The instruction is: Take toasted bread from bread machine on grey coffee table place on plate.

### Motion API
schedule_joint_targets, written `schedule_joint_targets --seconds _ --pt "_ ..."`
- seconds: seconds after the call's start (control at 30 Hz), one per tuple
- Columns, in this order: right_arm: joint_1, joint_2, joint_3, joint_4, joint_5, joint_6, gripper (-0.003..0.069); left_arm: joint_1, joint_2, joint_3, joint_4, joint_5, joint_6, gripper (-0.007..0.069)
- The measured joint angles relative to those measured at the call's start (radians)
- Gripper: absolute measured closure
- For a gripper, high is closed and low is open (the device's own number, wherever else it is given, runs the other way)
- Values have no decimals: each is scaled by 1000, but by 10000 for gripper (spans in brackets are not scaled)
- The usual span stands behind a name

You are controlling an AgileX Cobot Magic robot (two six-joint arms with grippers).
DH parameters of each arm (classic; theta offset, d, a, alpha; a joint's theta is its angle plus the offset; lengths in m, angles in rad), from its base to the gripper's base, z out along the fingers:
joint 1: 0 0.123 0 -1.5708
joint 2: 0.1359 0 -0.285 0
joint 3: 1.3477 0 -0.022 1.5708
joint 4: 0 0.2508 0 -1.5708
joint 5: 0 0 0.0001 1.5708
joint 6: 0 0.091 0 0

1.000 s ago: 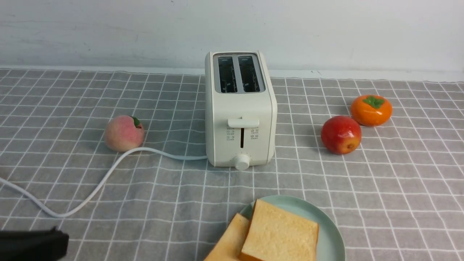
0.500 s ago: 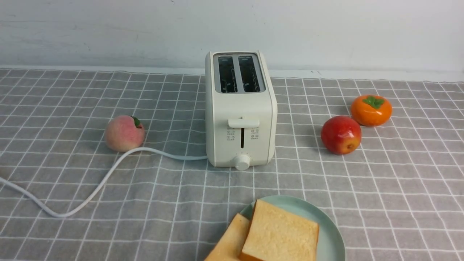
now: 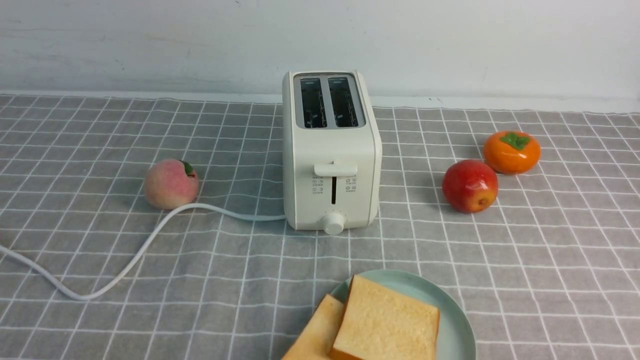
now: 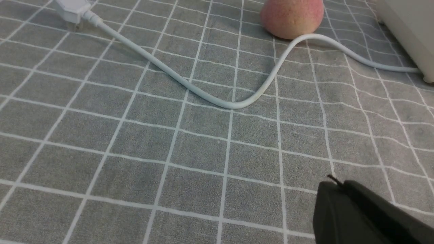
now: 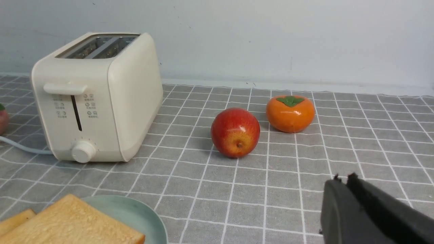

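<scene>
Two slices of toasted bread [image 3: 385, 325] lie overlapping on the mint-green plate [image 3: 457, 330] at the front of the grey checked coffee table [image 3: 550, 260]; they also show in the right wrist view [image 5: 71, 223]. The cream-white bread machine [image 3: 330, 150] stands behind the plate, both slots empty, lever up. Neither gripper shows in the front view. My left gripper [image 4: 334, 184] is shut and empty above bare cloth near the cord. My right gripper [image 5: 342, 179] is slightly open and empty, to the right of the plate [image 5: 135, 213] and in front of the apple.
A peach [image 3: 171, 183] sits left of the toaster with the white cord [image 3: 125, 260] curving past it to the left edge. A red apple [image 3: 470, 185] and an orange persimmon [image 3: 511, 151] sit to the right. A white wall runs behind the table.
My left gripper, seen one second ago at the front view's lower left corner, has withdrawn out of that view. The bread, plate and toaster have not moved.
</scene>
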Motion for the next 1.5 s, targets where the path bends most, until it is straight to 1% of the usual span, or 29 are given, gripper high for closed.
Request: schedule_joint_targets --seconds 0.77,0.87,1.03,1.17,1.37,1.5 --pt "-2 0 0 0 1 -1 613 0 0 0 0 -5 0 617" --pt "-38 0 0 0 2 -1 608 0 0 0 0 -5 0 613" --pt "-140 -2 0 0 11 -2 605 0 0 0 0 -5 0 607" --pt "-205 -29 0 -1 116 -2 599 1 0 0 0 -5 0 605" --pt "-255 -42 0 -20 216 -2 590 3 0 1 0 -6 0 597" --pt "-255 -42 27 -22 214 -2 585 3 0 1 0 -6 0 595"
